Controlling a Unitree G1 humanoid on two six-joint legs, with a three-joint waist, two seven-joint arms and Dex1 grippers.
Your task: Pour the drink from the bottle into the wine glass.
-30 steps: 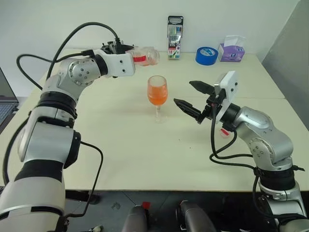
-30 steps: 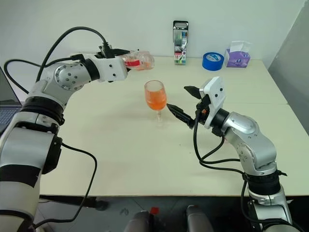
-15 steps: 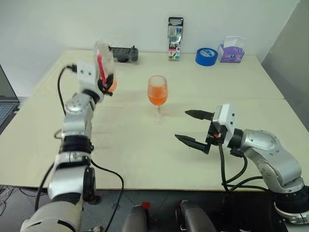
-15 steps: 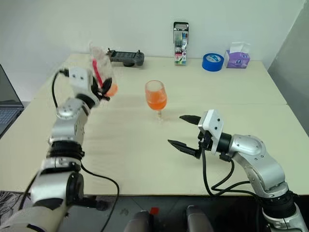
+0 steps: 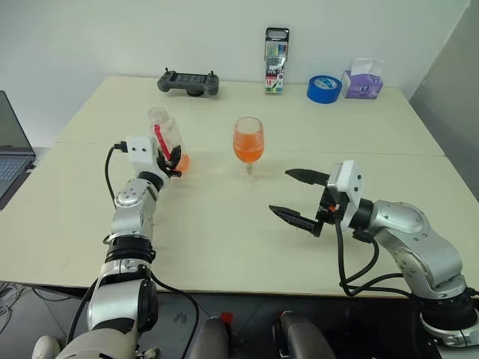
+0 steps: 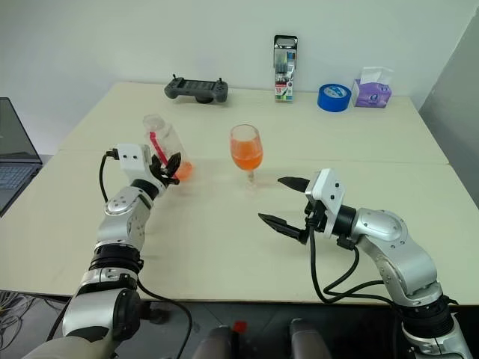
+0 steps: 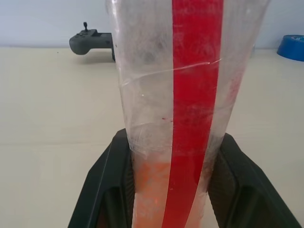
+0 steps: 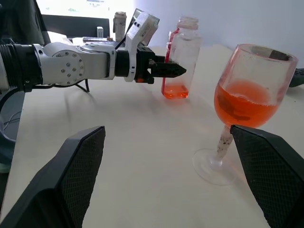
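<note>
progress: pour looks done, judging by the levels; what's left is likely setting the bottle down and letting go
wine glass (image 5: 248,146): upright mid-table, bowl roughly half full of the drink (image 5: 248,150), orange-red
bottle (image 5: 165,140): upright, uncapped, to the robot's left of the glass and well apart from it; only a small orange remnant at the bottom; base at or just above the table (image 5: 224,224), cannot tell which
left gripper (image 5: 174,158): fingers clamped on the bottle's lower part
right gripper (image 5: 296,196): fingers spread wide, holding nothing, hovers on the glass's right, nearer the robot, not touching it
clutter: controller (image 5: 188,81), marker pack (image 5: 275,49), blue tape roll (image 5: 324,88), tissue box (image 5: 363,82) along far edge, out of the way
</note>
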